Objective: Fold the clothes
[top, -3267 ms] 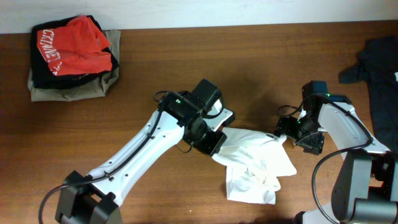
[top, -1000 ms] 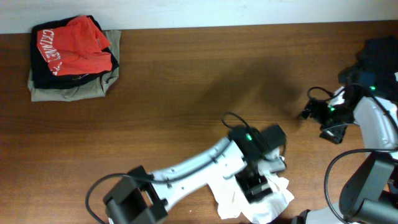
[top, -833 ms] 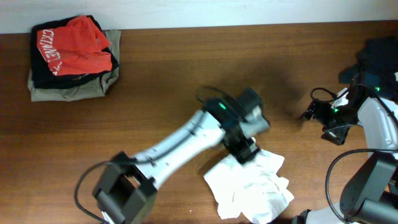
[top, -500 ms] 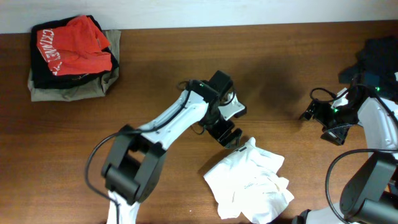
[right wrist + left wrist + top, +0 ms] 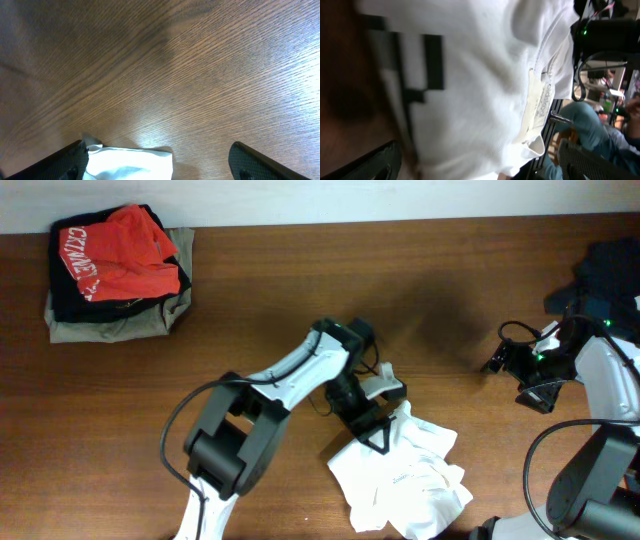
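A crumpled white garment point(image 5: 405, 475) lies on the wooden table near the front edge. My left gripper point(image 5: 383, 423) hovers open at its upper left edge. In the left wrist view the white garment point(image 5: 480, 75) fills the picture between the dark fingertips point(image 5: 380, 162), and the left gripper point(image 5: 480, 170) holds nothing. My right gripper point(image 5: 508, 375) is open, off to the right and apart from the garment. In the right wrist view a corner of the white garment point(image 5: 127, 162) shows low between the right gripper's point(image 5: 160, 167) spread fingers.
A stack of folded clothes point(image 5: 115, 270) with a red shirt on top sits at the back left. A pile of dark clothes point(image 5: 605, 275) lies at the back right, behind the right arm. Cables run along the right arm.
The left arm swung off the white garment toward the back, then came back down to its upper left edge. The garment lies released and shifted toward the front. The right arm rose a little and drew back to the right.
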Controlling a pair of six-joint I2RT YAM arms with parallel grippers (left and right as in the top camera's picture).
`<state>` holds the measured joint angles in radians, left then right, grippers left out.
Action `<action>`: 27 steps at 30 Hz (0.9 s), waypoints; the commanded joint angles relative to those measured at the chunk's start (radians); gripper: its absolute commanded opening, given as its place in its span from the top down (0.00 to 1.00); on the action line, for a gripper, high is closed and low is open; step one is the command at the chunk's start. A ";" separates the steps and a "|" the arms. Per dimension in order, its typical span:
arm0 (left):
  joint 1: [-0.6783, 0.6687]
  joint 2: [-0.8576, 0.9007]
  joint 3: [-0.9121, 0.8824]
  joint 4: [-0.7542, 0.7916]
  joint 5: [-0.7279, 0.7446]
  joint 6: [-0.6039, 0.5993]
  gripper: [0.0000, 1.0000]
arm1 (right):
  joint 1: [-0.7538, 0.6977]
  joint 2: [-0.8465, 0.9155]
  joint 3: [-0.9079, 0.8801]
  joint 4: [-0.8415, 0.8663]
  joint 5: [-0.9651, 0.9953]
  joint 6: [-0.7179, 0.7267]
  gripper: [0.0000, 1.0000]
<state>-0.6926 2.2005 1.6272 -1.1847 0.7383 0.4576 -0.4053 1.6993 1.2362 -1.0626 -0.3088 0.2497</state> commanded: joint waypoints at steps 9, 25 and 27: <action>-0.098 0.089 -0.002 0.057 0.026 0.009 0.66 | 0.001 -0.002 0.019 -0.008 -0.009 -0.011 0.06; 0.475 0.089 -0.002 0.395 -0.201 -0.540 0.80 | 0.068 -0.002 0.017 -0.045 -0.014 -0.033 0.07; 0.523 0.089 -0.002 0.387 -0.200 -0.539 0.71 | 0.121 -0.002 0.016 -0.031 -0.022 -0.032 0.07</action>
<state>-0.2420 2.2761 1.6295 -0.7860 0.6445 -0.0509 -0.3527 1.6993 1.2366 -1.1038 -0.3092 0.2276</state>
